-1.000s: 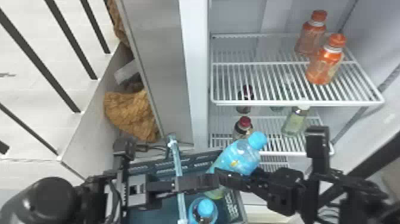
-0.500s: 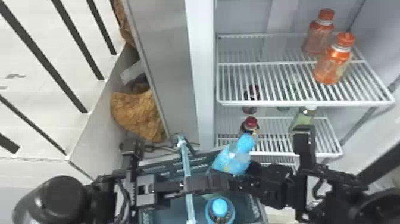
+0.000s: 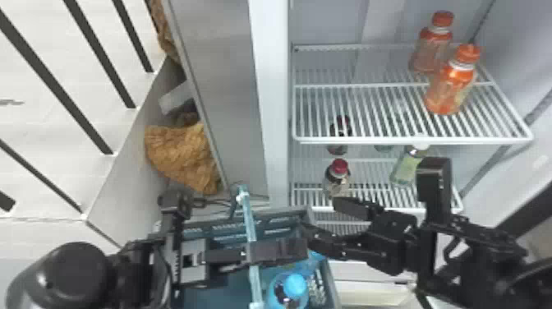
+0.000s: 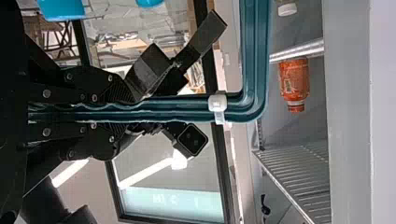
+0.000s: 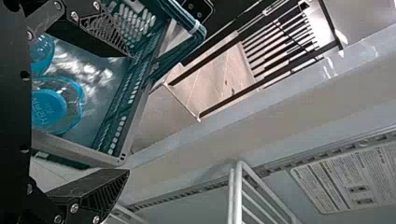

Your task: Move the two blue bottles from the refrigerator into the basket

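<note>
There are two blue bottles, and both are in the one basket [image 3: 230, 294]. One blue bottle [image 3: 295, 284] shows its round cap, and the other blue bottle [image 3: 316, 254] is close by it. There are two grippers. The left gripper [image 3: 283, 250] is pinched tight on the basket's handle [image 3: 254, 279]. The right gripper [image 3: 320, 217] is by the basket's side, with its two fingers [image 5: 100, 189] spread wide apart. In the fridge [image 3: 269, 102] there are two orange bottles [image 3: 451, 82] on the top shelf [image 3: 390, 141], one a bit behind the other. Lower down there is one bottle with a red cap [image 3: 337, 174] and one pale green bottle with a white cap [image 3: 406, 166]. A dark bottle [image 3: 340, 133] is seen through the bars of the top shelf, so its shape is hard to make out. Behind the bars there is also a small green thing [image 3: 385, 147], which may be one more bottle. In the head view, the grippers' fingers hide most of one blue bottle, and the bottom edge cuts off the other one. In the right wrist view, both blue bottles are cut off by the gripper's black body.
</note>
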`<state>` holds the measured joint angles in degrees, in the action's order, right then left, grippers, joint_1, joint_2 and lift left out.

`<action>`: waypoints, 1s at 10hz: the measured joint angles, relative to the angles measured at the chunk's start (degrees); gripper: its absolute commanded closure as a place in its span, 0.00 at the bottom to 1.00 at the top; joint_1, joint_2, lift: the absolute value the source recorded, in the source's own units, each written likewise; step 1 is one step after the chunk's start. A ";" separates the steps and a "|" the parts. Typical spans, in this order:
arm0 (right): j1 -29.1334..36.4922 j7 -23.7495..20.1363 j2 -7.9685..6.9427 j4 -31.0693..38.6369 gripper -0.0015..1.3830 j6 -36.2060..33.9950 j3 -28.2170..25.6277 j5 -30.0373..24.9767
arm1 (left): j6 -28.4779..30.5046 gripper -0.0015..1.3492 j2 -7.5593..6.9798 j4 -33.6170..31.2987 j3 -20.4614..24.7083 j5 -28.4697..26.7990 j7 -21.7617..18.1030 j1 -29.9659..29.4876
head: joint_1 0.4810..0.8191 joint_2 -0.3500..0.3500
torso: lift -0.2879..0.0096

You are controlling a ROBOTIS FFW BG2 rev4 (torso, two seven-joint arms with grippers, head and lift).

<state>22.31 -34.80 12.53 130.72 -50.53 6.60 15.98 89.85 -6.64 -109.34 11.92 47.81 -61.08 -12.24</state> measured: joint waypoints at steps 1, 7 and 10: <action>0.84 -0.02 -0.10 0.09 0.13 1.76 -0.87 0.11 | 0.00 0.89 -0.02 0.00 0.08 0.00 0.00 -0.01 | 0.63 0.52 | 0.93; 13.77 0.72 -0.61 -2.20 0.13 31.80 -9.49 1.02 | 0.00 0.89 0.03 0.00 0.61 -0.17 0.01 -0.39 | 0.63 0.33 | 0.93; 21.76 3.16 -2.65 -2.61 0.13 43.59 -13.65 0.88 | 0.00 0.89 0.21 0.00 1.26 -0.28 0.10 -0.81 | 0.63 0.22 | 0.93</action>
<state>44.08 -31.63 9.88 128.11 -6.94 -7.05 16.86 89.86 -6.43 -109.33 13.18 47.54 -60.99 -13.05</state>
